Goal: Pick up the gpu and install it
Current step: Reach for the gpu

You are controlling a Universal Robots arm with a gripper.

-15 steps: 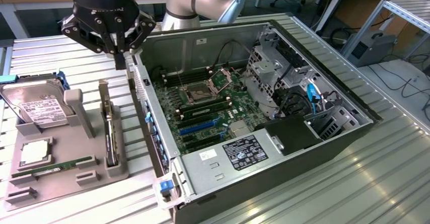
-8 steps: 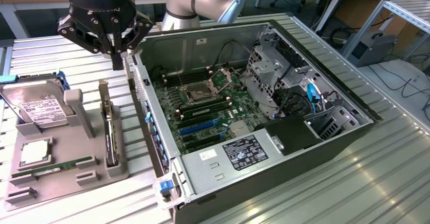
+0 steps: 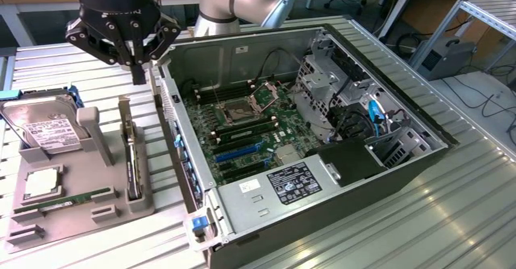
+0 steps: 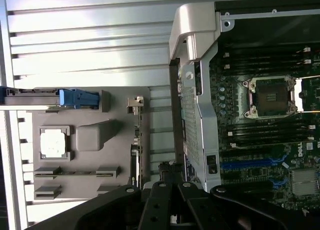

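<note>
The gpu (image 3: 129,157) stands on its edge in a slot of the grey holder (image 3: 77,211), with its metal bracket toward the far end. In the wrist view the gpu (image 4: 135,155) appears edge-on as a thin strip on the holder (image 4: 90,140), along its right side. My gripper (image 3: 139,74) hangs above the far end of the card, between the holder and the computer case wall. Its fingers are shut with nothing between them. From the wrist, my gripper (image 4: 169,171) points down just beside the card's line.
The open computer case (image 3: 387,178) lies on the exterior view's right, its motherboard showing blue expansion slots (image 3: 238,154) and an open CPU socket (image 3: 241,107). The holder also carries a hard drive (image 3: 45,130), a CPU chip (image 3: 42,183) and a green memory stick (image 3: 64,199).
</note>
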